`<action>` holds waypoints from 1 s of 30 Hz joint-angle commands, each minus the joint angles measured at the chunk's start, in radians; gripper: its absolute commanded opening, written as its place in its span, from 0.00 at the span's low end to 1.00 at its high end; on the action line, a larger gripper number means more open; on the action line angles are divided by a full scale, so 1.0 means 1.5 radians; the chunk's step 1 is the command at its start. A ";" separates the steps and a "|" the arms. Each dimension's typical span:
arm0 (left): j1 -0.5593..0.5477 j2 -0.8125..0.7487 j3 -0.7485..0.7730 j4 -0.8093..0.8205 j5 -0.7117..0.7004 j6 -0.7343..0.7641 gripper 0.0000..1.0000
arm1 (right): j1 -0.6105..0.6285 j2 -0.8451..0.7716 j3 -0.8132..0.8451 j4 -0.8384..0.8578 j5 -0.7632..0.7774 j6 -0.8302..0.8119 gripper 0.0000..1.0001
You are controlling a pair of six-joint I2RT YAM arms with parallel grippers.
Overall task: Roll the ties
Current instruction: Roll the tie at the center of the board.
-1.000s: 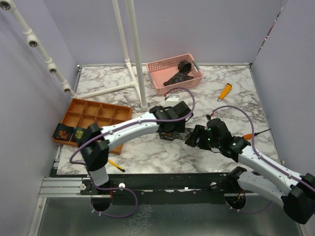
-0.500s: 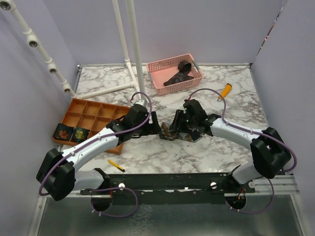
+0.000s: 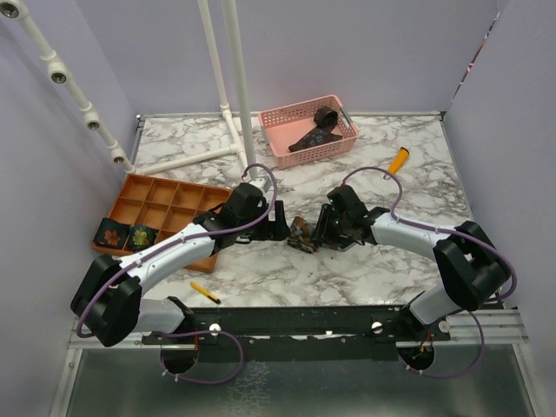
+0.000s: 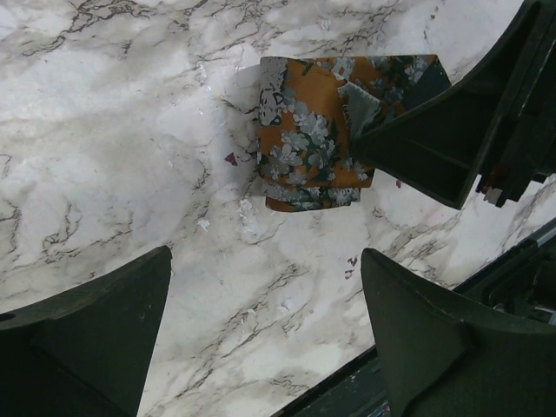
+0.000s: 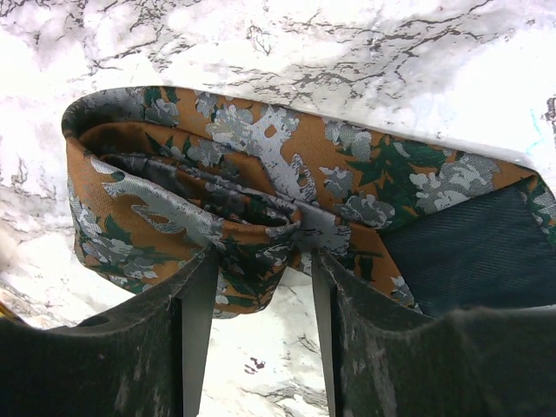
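Tie (image 3: 301, 234) mid-table; R gripper (image 5: 261, 256) part-closed, pinching its fold, hiding its right end in L wrist view; L gripper (image 4: 265, 278) wide open, empty, just left; tray (image 3: 161, 193) left, basket (image 3: 278, 139) far, tool (image 3: 397, 162) far-right.

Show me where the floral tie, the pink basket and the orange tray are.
floral tie (image 5: 217, 165), right wrist view, on its patterned fold.
pink basket (image 3: 326, 149), top view, on its near wall.
orange tray (image 3: 161, 195), top view, on a bare compartment.

Lab test cell: lilac partition walls (image 3: 347, 52), PVC frame (image 3: 241, 104), marble-print tabletop (image 3: 347, 271).
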 commanded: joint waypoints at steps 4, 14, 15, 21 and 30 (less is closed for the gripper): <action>0.003 0.043 0.020 0.067 0.074 0.059 0.92 | -0.023 -0.015 -0.038 0.014 0.002 -0.043 0.47; 0.004 0.161 0.050 0.141 0.143 0.104 0.96 | -0.030 -0.011 -0.057 0.046 -0.040 -0.054 0.47; 0.004 0.176 0.056 0.144 0.151 0.104 0.95 | -0.030 -0.015 -0.061 0.050 -0.043 -0.053 0.47; 0.008 0.245 0.084 0.155 0.166 0.101 0.93 | -0.030 -0.023 -0.076 0.067 -0.062 -0.064 0.47; 0.022 0.325 0.096 0.179 0.245 0.086 0.76 | -0.030 -0.023 -0.093 0.090 -0.083 -0.065 0.47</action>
